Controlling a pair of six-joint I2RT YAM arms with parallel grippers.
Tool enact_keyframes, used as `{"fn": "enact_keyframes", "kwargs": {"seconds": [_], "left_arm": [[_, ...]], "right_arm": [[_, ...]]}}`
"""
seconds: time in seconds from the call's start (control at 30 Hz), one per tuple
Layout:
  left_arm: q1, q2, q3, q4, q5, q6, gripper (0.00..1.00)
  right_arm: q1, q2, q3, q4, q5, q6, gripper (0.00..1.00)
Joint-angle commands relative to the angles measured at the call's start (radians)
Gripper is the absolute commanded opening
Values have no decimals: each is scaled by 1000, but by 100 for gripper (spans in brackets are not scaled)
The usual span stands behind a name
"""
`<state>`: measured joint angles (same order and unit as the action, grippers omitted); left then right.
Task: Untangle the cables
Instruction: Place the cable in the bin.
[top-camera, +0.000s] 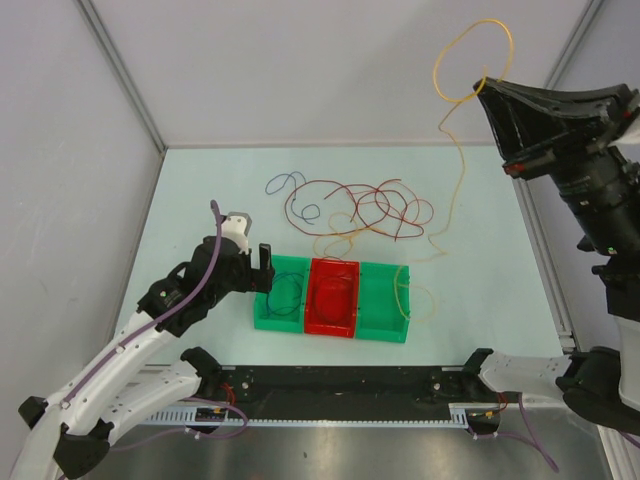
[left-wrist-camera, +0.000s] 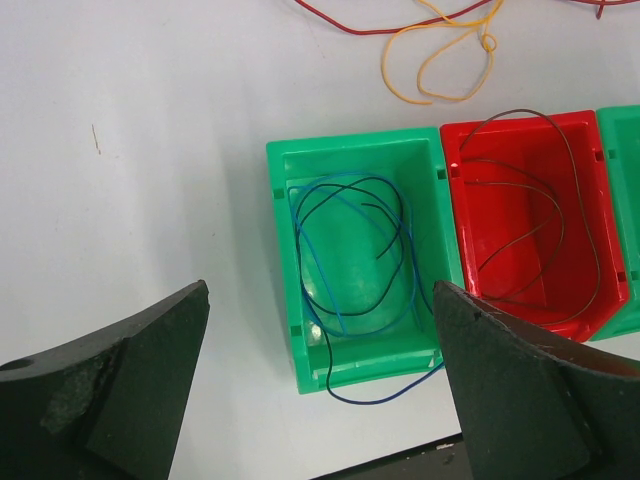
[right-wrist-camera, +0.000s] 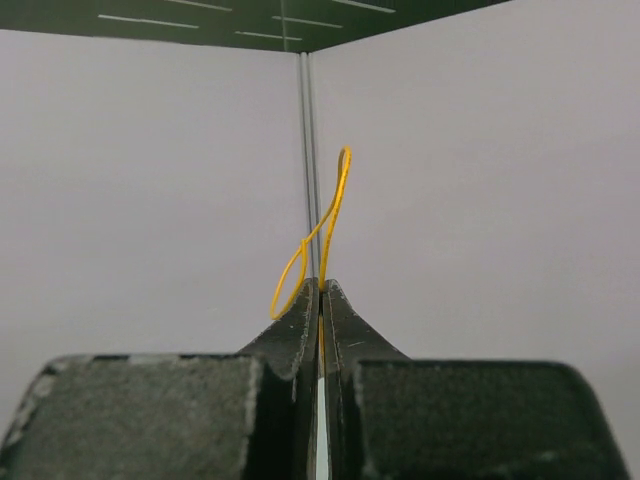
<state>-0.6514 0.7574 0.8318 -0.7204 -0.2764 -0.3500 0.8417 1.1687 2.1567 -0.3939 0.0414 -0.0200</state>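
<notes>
High at the upper right, my right gripper (top-camera: 485, 88) (right-wrist-camera: 321, 285) is shut on a yellow-orange cable (top-camera: 470, 60) (right-wrist-camera: 342, 182). That cable loops above the jaws and trails down past the right side of a tangle of red cables (top-camera: 370, 210) on the table. A blue cable (top-camera: 290, 195) lies at the tangle's left. My left gripper (top-camera: 258, 265) (left-wrist-camera: 320, 300) hangs open and empty above the left green bin (top-camera: 258, 318) (left-wrist-camera: 350, 145), which holds blue cables (left-wrist-camera: 364, 402), one spilling over its near edge.
A red bin (top-camera: 330, 328) (left-wrist-camera: 452, 210) with a dark red cable (left-wrist-camera: 520, 111) sits between the two green bins. The yellow cable's lower end dangles in front of the right green bin (top-camera: 385, 335). Grey walls close in the table. A black rail runs along its near edge.
</notes>
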Motion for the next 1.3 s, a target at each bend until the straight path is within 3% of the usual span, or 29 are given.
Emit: {"fn": "enact_keyframes", "kwargs": {"seconds": [0.0,0.17,0.7,1.03,1.27], "left_arm": [[6,0,-3,21,8,-7,98],[4,8,-2,24,14,-6,98],[6,7,-2,26,19,-4,98],[6,-6,-5,29,25,-1,98],[4,11,-3,29,31,2,98]], "right_arm": [[5,-44,-60,93,-29,6,0],[4,-83,-119,96,-25,15,0],[5,-21,-70,104,-41,2,0],[5,-110,-385,191,132,-17,0],[3,-167,-426,190,196,-46,0]]}}
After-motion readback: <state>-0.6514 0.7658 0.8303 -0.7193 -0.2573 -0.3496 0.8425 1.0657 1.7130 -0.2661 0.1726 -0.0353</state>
